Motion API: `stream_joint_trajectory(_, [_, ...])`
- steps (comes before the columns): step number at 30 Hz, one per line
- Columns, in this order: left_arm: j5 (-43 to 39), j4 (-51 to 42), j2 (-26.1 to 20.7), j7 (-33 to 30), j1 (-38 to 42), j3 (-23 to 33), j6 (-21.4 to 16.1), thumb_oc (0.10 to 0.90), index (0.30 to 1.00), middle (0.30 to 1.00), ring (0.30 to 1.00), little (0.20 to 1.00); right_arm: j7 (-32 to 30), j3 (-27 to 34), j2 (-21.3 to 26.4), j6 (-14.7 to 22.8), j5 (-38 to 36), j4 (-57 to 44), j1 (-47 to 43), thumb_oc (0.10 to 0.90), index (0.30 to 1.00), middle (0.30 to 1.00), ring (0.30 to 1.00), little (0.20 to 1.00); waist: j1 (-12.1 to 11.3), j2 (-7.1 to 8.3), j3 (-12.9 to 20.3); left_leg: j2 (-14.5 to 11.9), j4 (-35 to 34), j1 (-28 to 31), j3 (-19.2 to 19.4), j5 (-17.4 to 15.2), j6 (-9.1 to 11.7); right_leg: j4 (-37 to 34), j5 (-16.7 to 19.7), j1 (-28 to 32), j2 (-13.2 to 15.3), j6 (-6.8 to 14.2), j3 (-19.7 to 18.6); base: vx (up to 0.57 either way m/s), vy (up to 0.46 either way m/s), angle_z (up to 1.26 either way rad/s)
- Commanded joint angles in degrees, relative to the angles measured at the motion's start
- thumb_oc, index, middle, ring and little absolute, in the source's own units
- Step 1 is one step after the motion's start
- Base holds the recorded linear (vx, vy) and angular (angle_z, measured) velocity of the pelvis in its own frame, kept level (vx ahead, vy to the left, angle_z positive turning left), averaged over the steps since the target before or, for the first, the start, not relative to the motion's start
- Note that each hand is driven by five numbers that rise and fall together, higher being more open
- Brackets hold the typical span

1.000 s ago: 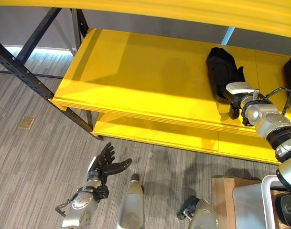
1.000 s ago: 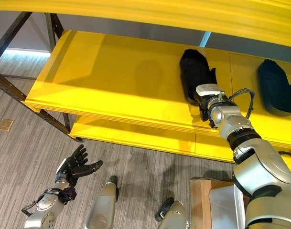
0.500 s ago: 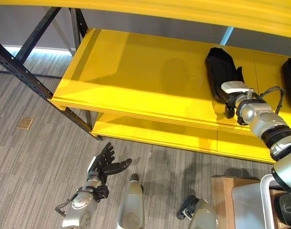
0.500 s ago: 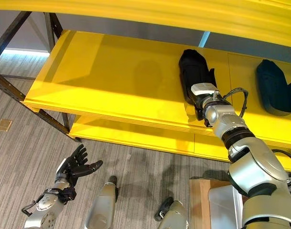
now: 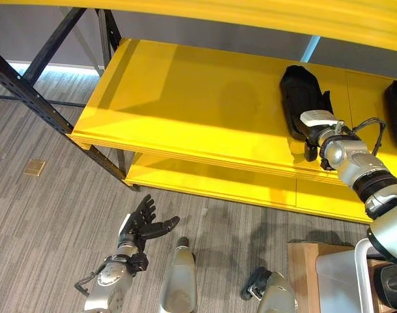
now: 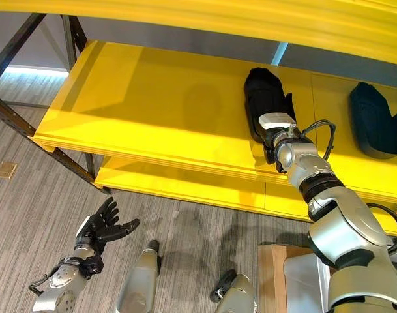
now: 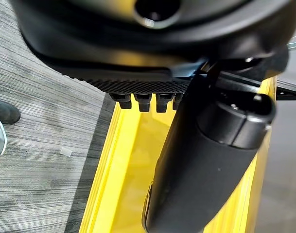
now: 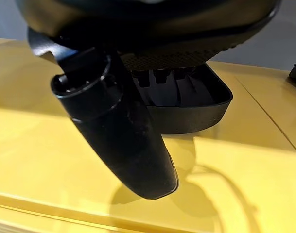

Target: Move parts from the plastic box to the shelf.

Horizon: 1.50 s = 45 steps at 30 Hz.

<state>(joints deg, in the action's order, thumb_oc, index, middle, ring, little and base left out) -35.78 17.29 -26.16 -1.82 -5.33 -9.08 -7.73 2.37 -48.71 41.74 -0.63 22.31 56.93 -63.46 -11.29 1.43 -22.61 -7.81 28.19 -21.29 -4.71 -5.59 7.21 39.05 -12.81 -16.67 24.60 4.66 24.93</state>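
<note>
— Grey carpet (image 5: 48, 215) runs under your yellow shelf (image 5: 185, 104). What's on your left?

— Your left hand (image 5: 141, 223) hangs low over the carpet, fingers spread, holding nothing.

— And on the right?

— Your right hand (image 6: 271, 134) lies on the black part (image 6: 263, 98) on the shelf. Its fingers are open and don't grip it. A second black part (image 6: 374, 120) lies further right, and the plastic box (image 5: 345, 277) sits at your lower right.
</note>
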Motion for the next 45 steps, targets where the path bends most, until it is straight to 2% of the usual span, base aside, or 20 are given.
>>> stream_joint_trajectory(1, [-1.6,-7.2,-5.2,0.6,2.4,1.0,-5.8,0.900,1.000,1.000,1.000,1.000,-1.5,2.3,-7.2,3.7,-5.5,-0.3,-5.5,0.900,1.000,1.000,1.000,1.000,-3.7,0.18,1.0,-0.1,0.5,-0.1,-3.1,-2.9,-2.3,0.5,4.6,1.7,0.3,3.2,-2.0,0.00,0.000,0.00])
stream_joint_trajectory(45, [-2.2,-6.3,-5.8,0.1,2.9,0.9,-5.9,0.900,1.000,1.000,1.000,1.000,-2.2,3.0,-11.3,3.3,-7.6,-2.8,-8.1,0.900,1.000,1.000,1.000,1.000,-3.6,0.29,1.5,0.2,1.0,0.0,-3.1,-3.4,-2.7,0.4,5.2,1.9,0.5,3.5,-2.5,0.00,0.000,0.00])
